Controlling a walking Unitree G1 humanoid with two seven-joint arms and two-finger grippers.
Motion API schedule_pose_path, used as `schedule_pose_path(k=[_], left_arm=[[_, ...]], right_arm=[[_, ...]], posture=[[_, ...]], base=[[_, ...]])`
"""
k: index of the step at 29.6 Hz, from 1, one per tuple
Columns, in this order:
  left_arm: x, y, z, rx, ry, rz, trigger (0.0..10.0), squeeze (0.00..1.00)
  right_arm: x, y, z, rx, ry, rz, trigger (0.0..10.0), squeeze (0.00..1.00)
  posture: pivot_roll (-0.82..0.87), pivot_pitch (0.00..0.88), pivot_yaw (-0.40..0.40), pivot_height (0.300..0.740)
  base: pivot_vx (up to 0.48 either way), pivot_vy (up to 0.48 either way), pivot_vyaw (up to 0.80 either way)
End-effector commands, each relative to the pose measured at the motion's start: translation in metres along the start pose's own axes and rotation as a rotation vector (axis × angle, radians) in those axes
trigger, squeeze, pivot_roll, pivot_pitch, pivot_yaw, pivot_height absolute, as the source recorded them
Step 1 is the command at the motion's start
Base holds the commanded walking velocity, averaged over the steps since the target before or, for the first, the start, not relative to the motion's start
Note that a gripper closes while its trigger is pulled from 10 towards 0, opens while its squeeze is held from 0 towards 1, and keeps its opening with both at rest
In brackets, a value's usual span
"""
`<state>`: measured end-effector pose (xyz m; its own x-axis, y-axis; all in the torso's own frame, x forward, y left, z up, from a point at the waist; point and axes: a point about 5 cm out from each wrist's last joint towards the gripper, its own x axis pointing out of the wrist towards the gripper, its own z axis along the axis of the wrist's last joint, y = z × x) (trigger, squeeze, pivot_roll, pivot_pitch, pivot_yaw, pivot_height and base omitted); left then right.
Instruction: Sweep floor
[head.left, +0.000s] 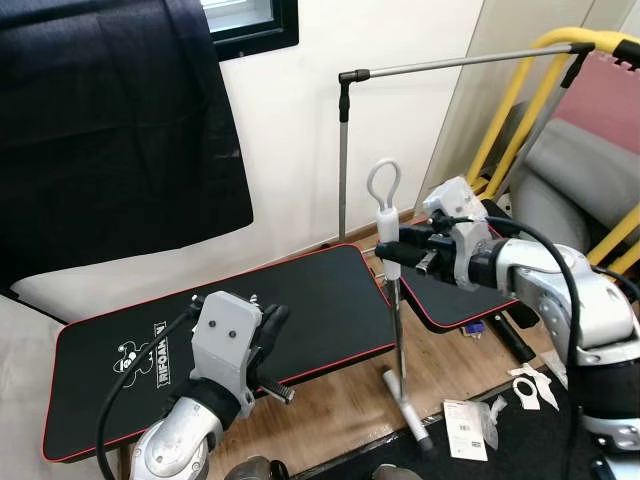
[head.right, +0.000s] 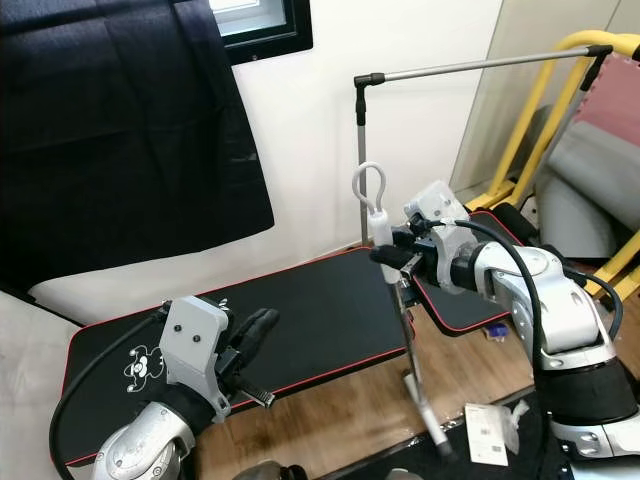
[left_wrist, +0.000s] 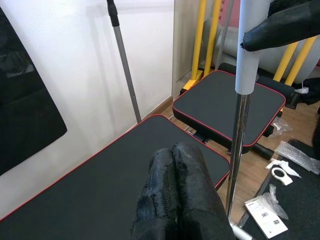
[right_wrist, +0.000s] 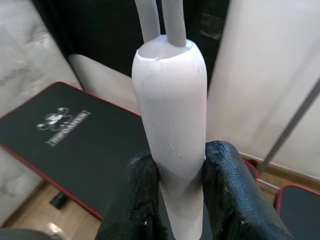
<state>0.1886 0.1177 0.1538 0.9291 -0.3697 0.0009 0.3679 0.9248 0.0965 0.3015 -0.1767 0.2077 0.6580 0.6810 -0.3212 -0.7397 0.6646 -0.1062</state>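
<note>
A broom stands upright before me: a white grip with a hanging loop (head.left: 385, 215) on top and a silver pole (head.left: 399, 330) running down to the wooden floor (head.left: 340, 405). My right gripper (head.left: 392, 252) is shut on the white grip (right_wrist: 171, 125), a black finger (right_wrist: 141, 192) on each side. My left gripper (head.left: 270, 335) hovers lower left over the black mat, shut with its fingers (left_wrist: 175, 180) pressed together and nothing between them. The pole (left_wrist: 239, 145) stands just to its right.
A black red-edged mat (head.left: 300, 300) lies ahead, a smaller one (head.left: 450, 295) to the right. A thin clothes rack (head.left: 343, 150) stands by the white wall. Yellow tube frames (head.left: 545, 90) and grey cushions are at the right. Packets and scraps (head.left: 470, 425) lie on the floor.
</note>
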Motion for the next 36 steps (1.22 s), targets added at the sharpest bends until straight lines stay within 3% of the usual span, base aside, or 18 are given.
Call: schedule_pose_path(k=[1,8,12,16,23,33,36], left_arm=[[0.0,0.003,-0.007,-0.003,0.032,0.032,10.0,0.0],[0.0,0.004,-0.008,-0.01,0.038,0.039,10.0,0.0],[0.001,0.005,-0.008,-0.012,0.043,0.041,10.0,0.0],[0.002,0.006,-0.008,-0.002,0.041,0.046,10.0,0.0],[0.004,0.006,-0.008,0.003,0.036,0.041,10.0,0.0],[0.009,0.007,-0.006,0.017,0.018,0.027,10.0,0.0],[0.014,0.01,-0.004,0.035,0.002,0.027,10.0,0.0]], right_arm=[[-0.007,0.001,0.006,-0.012,-0.026,0.031,10.0,0.0],[-0.023,0.001,0.012,-0.069,-0.035,0.127,10.0,0.0],[-0.016,0.001,0.009,-0.005,-0.055,0.076,10.0,0.0],[-0.006,0.014,0.007,0.067,-0.077,0.095,10.0,0.0],[-0.003,0.024,0.005,0.077,-0.072,0.147,10.0,0.0],[0.003,0.024,0.009,0.073,-0.074,0.137,10.0,0.0],[0.002,0.022,0.014,0.033,-0.083,0.148,10.0,0.0]], posture=[[-0.1,0.079,-0.034,0.74],[-0.1,0.077,-0.033,0.74],[-0.1,0.076,-0.032,0.74],[-0.1,0.074,-0.029,0.74],[-0.11,0.07,-0.031,0.74],[-0.11,0.056,-0.04,0.74],[-0.11,0.036,-0.042,0.74]], base=[[0.0,0.0,0.0],[0.0,0.0,0.0],[0.0,0.0,-0.39],[0.0,0.0,-0.78],[0.0,0.0,-0.78],[0.0,0.0,-0.79],[0.0,0.0,-0.79]])
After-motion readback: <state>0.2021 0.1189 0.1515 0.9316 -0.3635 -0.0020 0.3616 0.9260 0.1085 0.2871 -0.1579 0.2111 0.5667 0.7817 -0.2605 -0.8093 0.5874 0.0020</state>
